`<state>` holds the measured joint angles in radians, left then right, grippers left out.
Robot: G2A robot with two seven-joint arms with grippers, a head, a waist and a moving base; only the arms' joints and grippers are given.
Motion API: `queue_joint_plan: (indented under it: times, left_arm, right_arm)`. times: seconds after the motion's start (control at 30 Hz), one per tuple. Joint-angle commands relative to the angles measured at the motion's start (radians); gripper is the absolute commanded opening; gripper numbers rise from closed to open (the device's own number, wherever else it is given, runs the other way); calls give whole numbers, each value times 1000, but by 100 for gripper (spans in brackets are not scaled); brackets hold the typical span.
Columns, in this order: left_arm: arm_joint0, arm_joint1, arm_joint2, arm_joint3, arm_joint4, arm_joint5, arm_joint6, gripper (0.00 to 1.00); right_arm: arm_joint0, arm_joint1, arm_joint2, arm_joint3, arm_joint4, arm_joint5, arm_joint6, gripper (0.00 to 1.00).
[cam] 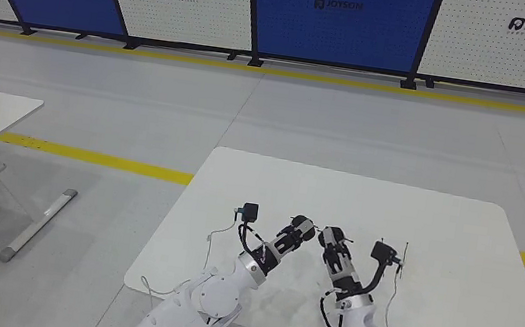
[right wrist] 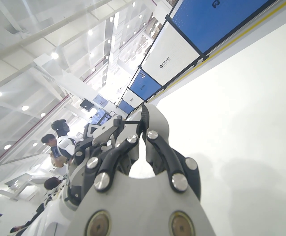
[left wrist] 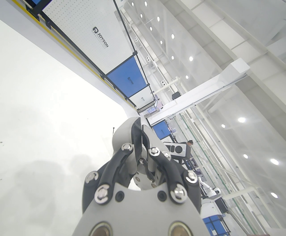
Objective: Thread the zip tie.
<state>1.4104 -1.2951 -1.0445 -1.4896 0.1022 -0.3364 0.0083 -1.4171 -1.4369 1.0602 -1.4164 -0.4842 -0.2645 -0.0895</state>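
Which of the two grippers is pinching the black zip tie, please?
The right gripper: the zip tie sticks out sideways from between its shut jaws, while the left gripper, also shut, sits by the tie's head.

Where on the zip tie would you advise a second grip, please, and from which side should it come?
Probably the bare strap just behind the head. The right gripper is shut on the zip tie, whose strap juts out sideways toward the left gripper. Come from that side, closing on the strap's flat faces and leaving the head free for threading.
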Motion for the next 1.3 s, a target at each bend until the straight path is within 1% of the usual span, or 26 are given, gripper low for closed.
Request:
queue_joint_plan:
  times: [0.0,0.07,0.13,0.2,0.23,0.37,0.6,0.77,0.87,0.97,1.03,1.27]
  left_arm:
    - [0,0,0,0,0,0,0,0]
    - [0,0,1,-4,-4,9,-3,0]
    - [0,-1,2,-6,-9,5,-9,0]
    - [0,0,1,-7,-15,-1,-16,0]
    - [-1,0,1,-7,-16,-3,-21,0]
    - [-1,0,0,-7,-17,-3,-28,0]
    - [2,1,-1,-12,-22,-2,-39,0]
    - [8,2,-6,-18,-33,-4,-48,0]
    - [13,4,-11,-26,-38,-4,-54,0]
    - [17,5,-14,-34,-42,-4,-60,0]
    - [19,6,-16,-35,-44,-4,-63,0]
    - [14,4,-14,-25,-14,12,-20,0]
  right_arm:
    - [5,0,3,7,7,-6,9,0]
    - [10,0,5,16,13,-10,19,0]
    - [14,0,7,23,23,-15,31,0]
    - [18,1,8,29,37,-29,51,0]
    - [20,2,11,31,46,-44,62,0]
    - [21,4,20,35,59,-76,71,0]
    - [29,9,16,31,59,-76,84,0]
    - [49,10,14,59,68,-76,82,0]
    - [56,12,6,70,55,-76,88,0]
    - [60,13,-1,69,66,-76,91,0]
    - [63,16,-7,63,78,-76,110,0]
    - [53,33,-11,36,87,-76,102,0]
